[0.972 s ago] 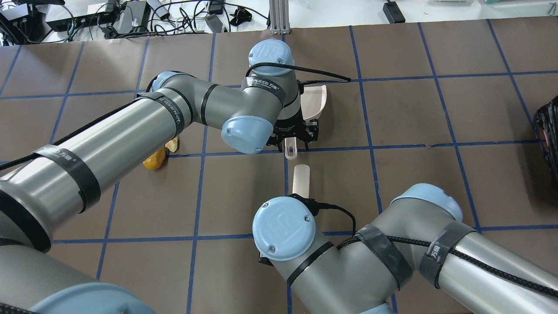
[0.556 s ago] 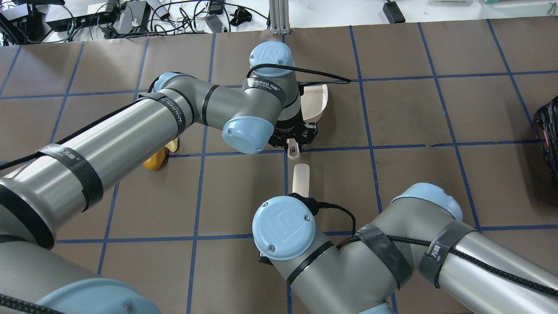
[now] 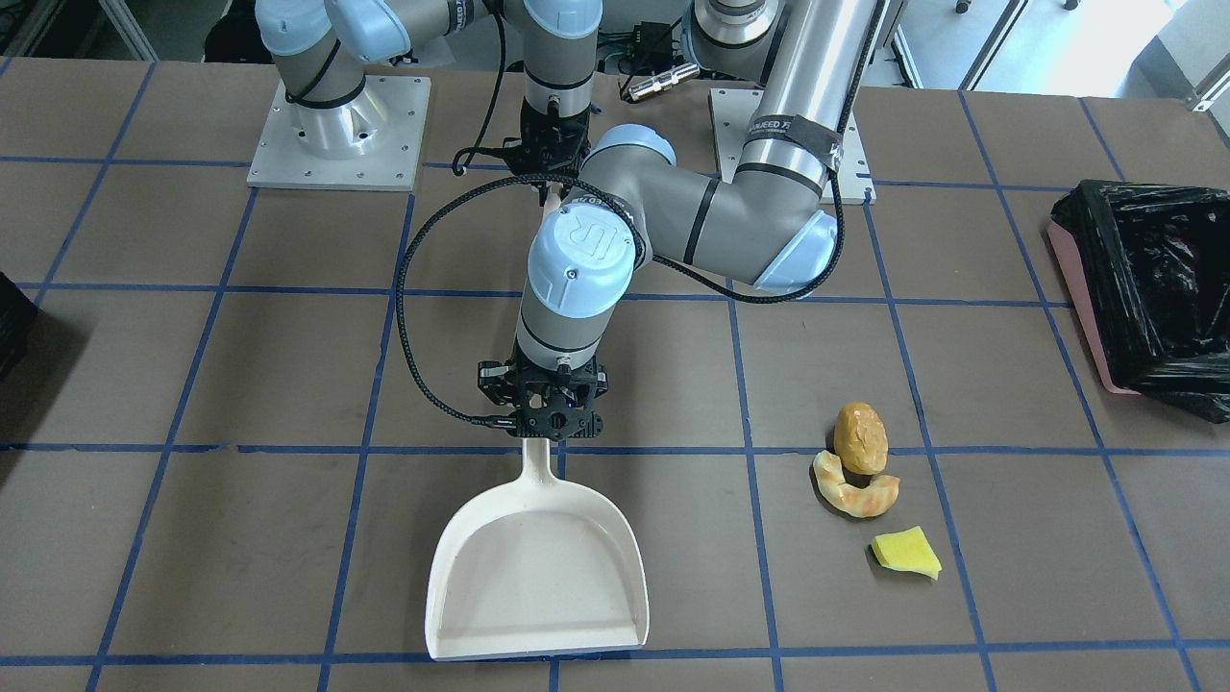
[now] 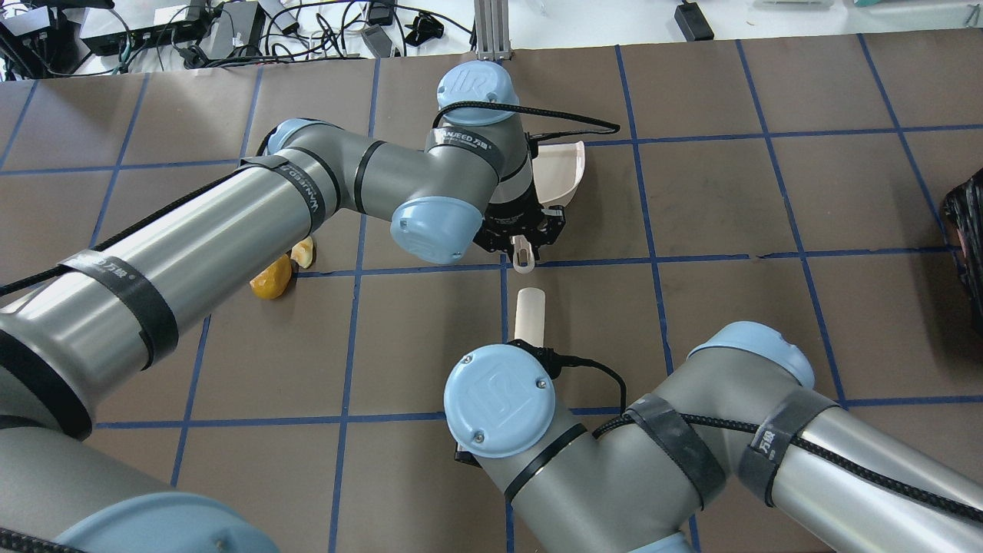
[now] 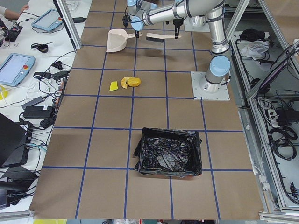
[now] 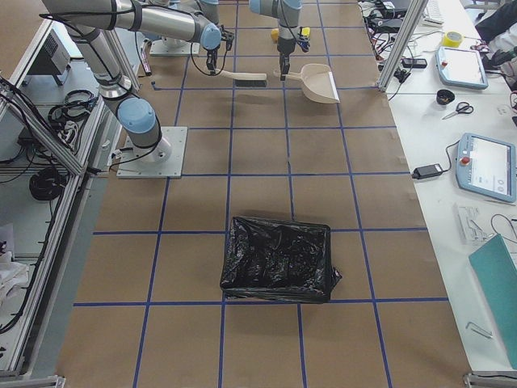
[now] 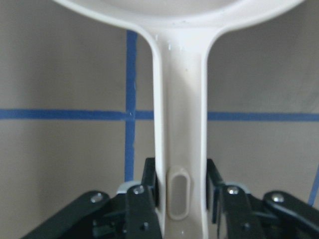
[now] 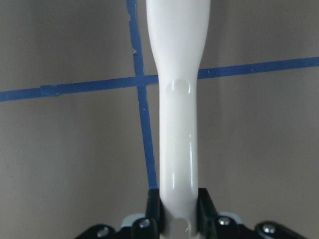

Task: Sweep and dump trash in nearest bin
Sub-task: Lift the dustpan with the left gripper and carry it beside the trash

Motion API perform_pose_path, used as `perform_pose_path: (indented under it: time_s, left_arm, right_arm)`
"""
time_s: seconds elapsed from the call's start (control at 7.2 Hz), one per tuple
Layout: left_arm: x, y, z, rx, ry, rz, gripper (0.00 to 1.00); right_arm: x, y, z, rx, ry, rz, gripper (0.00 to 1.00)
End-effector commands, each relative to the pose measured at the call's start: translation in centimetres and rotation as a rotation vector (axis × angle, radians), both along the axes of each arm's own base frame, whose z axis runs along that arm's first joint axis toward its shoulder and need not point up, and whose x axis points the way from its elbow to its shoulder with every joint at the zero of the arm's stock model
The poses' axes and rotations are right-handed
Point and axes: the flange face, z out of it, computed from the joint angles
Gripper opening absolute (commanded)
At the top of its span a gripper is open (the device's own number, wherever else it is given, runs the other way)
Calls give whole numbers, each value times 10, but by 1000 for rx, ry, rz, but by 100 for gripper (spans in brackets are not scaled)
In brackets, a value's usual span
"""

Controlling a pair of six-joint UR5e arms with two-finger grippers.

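Note:
My left gripper is shut on the handle of the white dustpan, near the table's middle; it also shows in the overhead view. My right gripper is shut on the white brush handle, just behind the dustpan handle. The trash lies to my left of the dustpan: a golden-brown bread lump, a tan crescent and a yellow sponge wedge. The pink-sided bin with its black bag stands further to my left.
A second dark box-like bin sits at the table's right edge and also shows in the right side view. Blue tape lines grid the brown table. Cables and devices lie beyond the far edge.
My left gripper has closed on the dustpan handle, and the dustpan has shifted slightly to the right and away. The right arm and brush have not moved.

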Motion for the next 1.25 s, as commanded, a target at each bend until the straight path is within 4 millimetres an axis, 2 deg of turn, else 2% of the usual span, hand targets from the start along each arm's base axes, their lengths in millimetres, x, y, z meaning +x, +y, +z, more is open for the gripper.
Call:
perform_pose_path:
  time_s: [0.0, 0.14, 0.28, 0.42, 0.56, 0.69, 0.83, 1.11]
  left_arm:
    - [81, -51, 29, -93, -75, -47, 0]
    - [138, -73, 45, -121, -74, -75, 0]
    - [201, -80, 67, -103, -83, -139, 0]
    - [264, -79, 101, -69, -86, -209, 0]
    - [338, -71, 126, -26, -70, -283, 0]
    - [418, -59, 131, -14, -45, -392, 0]
    - [482, -43, 126, -1, -18, -506, 0]
    - [583, -19, 108, 59, -63, -895, 0]
  right_arm:
    - [0, -1, 0, -1, -1, -2, 0]
    - [3, -3, 3, -6, -14, -2, 0]
    - [9, -13, 6, -13, -16, -3, 0]
    - [24, -32, 5, -15, -13, -6, 0]
    - [40, -53, 7, -23, -16, -9, 0]
    - [53, -69, 10, -27, -22, -26, 0]
    - [65, -82, 7, -24, -31, -39, 0]
    - [94, -118, 1, -31, -40, -47, 0]
